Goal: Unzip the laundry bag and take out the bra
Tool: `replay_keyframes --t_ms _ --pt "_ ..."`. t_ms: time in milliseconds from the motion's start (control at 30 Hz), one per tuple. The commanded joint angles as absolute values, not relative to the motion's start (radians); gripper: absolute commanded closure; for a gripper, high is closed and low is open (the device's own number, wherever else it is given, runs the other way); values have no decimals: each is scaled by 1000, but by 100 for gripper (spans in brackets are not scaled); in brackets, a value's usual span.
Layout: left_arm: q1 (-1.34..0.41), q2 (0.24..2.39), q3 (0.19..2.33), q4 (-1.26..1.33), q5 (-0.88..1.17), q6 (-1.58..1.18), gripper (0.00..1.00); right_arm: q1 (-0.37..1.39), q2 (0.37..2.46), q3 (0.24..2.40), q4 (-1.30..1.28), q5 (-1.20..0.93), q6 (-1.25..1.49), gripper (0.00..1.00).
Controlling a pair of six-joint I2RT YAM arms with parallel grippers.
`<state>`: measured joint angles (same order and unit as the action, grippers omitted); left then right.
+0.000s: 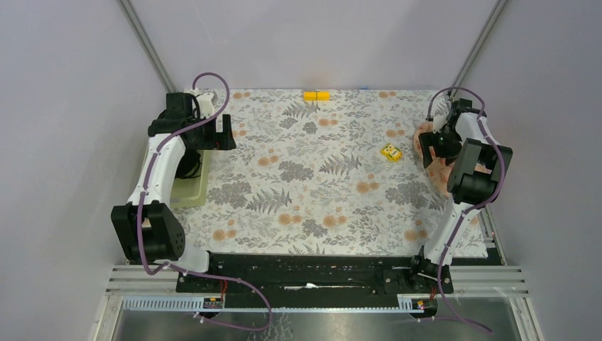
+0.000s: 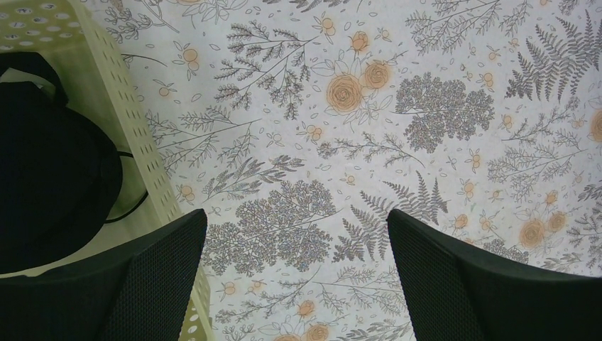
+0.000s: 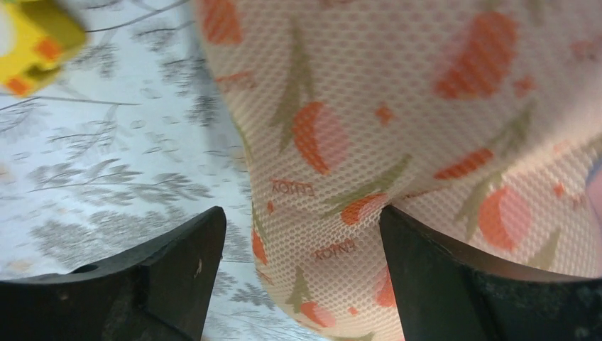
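Right gripper (image 3: pixel 302 220) hangs empty, jaws spread wide astride an edge of the laundry bag (image 3: pixel 397 106), which lies at the right side of the floral tablecloth (image 1: pixel 312 177). Left gripper (image 2: pixel 297 220), also wide open and empty, hovers beside the green basket (image 2: pixel 121 92), which holds a black garment (image 2: pixel 50 177). A small yellow toy (image 1: pixel 390 151) lies just left of the bag.

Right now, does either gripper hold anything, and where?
Nothing is held. Left gripper open over the table; right gripper open above the bag.

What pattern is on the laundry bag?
The laundry bag is pale salmon mesh with red-orange motifs and olive stems, best in right wrist view.
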<state>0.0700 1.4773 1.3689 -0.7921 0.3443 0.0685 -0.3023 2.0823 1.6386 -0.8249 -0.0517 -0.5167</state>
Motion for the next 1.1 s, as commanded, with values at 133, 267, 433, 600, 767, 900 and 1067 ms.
replay_keyframes --t_ms 133,267,433,600,767,900,1067 --pt "57 1492 1415 -774 371 57 1 -299 1996 1700 -971 -292 -480 12" --pt "54 1495 1422 -774 374 58 1 -314 1975 1797 -979 -239 -496 9" --pt "54 1494 1414 -774 373 58 1 -353 2026 1889 -968 -117 -543 7" --pt "52 1487 1409 -775 368 67 1 -379 2096 1878 -942 -5 -626 8" --pt "52 1474 1404 -775 354 89 1 -385 2115 1790 -956 -83 -667 9" --pt "52 1474 1406 -774 356 91 1 -382 2130 1738 -1001 -201 -648 12" --pt "52 1475 1410 -772 350 86 1 -354 2082 1633 -988 -328 -587 15"
